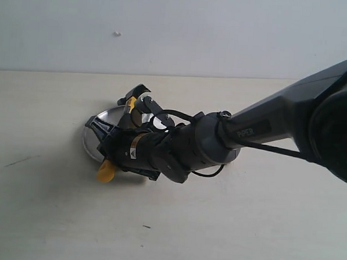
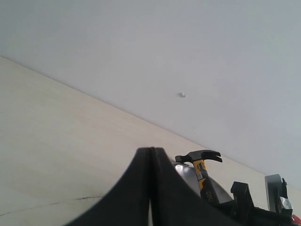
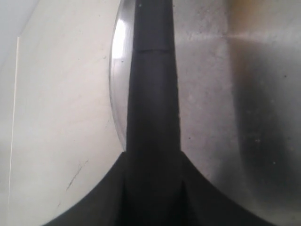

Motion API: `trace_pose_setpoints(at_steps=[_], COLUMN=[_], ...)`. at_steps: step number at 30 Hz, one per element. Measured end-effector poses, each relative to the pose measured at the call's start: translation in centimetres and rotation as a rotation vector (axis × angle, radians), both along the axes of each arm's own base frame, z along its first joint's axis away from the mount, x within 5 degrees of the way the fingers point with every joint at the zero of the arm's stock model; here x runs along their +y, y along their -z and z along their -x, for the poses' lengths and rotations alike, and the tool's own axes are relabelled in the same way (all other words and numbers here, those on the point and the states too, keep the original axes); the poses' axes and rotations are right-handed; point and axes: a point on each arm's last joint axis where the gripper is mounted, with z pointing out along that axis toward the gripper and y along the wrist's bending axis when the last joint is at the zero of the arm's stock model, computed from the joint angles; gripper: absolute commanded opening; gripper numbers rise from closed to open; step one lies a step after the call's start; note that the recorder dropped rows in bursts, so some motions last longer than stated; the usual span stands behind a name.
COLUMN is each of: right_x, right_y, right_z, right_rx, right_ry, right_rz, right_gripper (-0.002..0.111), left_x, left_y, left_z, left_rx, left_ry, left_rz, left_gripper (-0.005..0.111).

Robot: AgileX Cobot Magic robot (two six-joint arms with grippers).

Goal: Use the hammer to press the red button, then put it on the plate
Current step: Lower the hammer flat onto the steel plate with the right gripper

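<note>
Right claw [image 1: 110,139] grasps the hammer [image 2: 203,175] over the plate [image 1: 90,138]; left claw [image 2: 151,149] is clenched on nothing.
The right arm reaches across the table [image 1: 244,227] and its fingers straddle the black handle. The yellow end sticks out past the plate's near rim, and the head lies beyond the far rim. Whether the hammer touches the plate cannot be told. The left claw is well back from the plate.

Hammer [image 2: 201,170] shows a dark steel head, yellow neck and black handle with white lettering, plate [image 1: 90,138] gleams brushed silver, robot arm [image 1: 261,126] is matte black with pale lettering, table [image 1: 41,216] is pale cream, wall [image 1: 178,31] is flat grey-white
</note>
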Motion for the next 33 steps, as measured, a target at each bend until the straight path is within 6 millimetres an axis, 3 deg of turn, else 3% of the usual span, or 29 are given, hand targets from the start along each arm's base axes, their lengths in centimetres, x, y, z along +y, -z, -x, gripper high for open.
trace_pose_setpoints(at_steps=[6, 11, 14, 21, 33], right_x=[0.00, -0.03, -0.06, -0.03, -0.27], right_y=[0.01, 0.06, 0.11, 0.04, -0.14], right_z=[-0.01, 0.02, 0.04, -0.04, -0.09], right_rx=[0.003, 0.007, 0.010, 0.012, 0.021], right_ry=[-0.001, -0.003, -0.004, -0.004, -0.016], right_rz=[0.006, 0.013, 0.020, 0.026, 0.075], right_gripper=[0.010, 0.037, 0.045, 0.054, 0.054], left_x=[0.00, 0.00, 0.00, 0.00, 0.00], left_y=[0.00, 0.00, 0.00, 0.00, 0.00], left_z=[0.00, 0.00, 0.00, 0.00, 0.00], left_rx=[0.000, 0.000, 0.000, 0.000, 0.000], left_ry=[0.000, 0.000, 0.000, 0.000, 0.000], left_rz=[0.000, 0.000, 0.000, 0.000, 0.000], left_gripper=[0.000, 0.000, 0.000, 0.000, 0.000])
